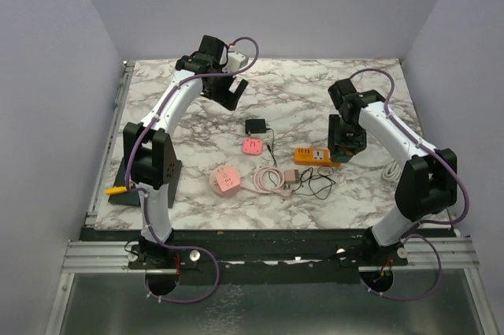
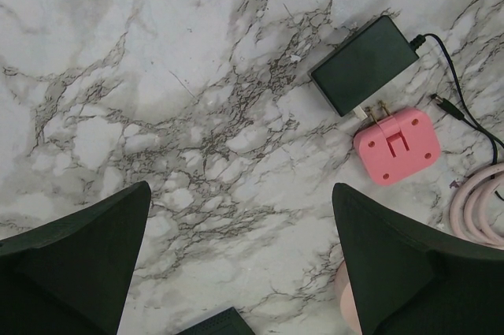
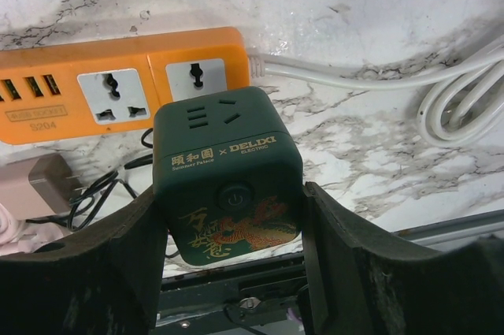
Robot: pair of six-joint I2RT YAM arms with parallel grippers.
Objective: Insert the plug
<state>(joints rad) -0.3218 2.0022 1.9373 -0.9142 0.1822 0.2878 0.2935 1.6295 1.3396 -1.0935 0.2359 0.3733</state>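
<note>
Two grippers are pictured above a marble tabletop (image 2: pixel 157 75), only one of them loaded. The right gripper (image 3: pixel 228 221) is closed to a middling width on a dark green cube socket (image 3: pixel 224 154), which is clamped by its two side faces between the black fingers (image 3: pixel 118 256). A face with socket slots, a "DELIXI" label and a round button is turned toward the wrist camera. Just ahead of the fingertips an orange power strip (image 3: pixel 79 91) is laid flat, its two universal outlets and a row of USB ports facing up. Its near edge is overlapped by the cube in the wrist view, and whether the two touch cannot be told. A white cable (image 3: pixel 354 75) is led from the strip's end off to the right of the gripper, where it is looped. To the left of the gripper, nearer than the strip, a pale pink-brown charger (image 3: pixel 43 181) and a tangle of thin black wire (image 3: pixel 98 193) are seen.

The left gripper (image 2: pixel 240 193) is raised over bare marble, its jaws spread wide with nothing between them. Ahead of it and to its right a black power adapter (image 2: pixel 364 65) is lying, with a pink plug adapter (image 2: pixel 396 146) just beside it, prongs pointed toward the black block. A coil of pink cable (image 2: pixel 472 213) is caught at the frame's right edge, beyond the right finger.
</note>
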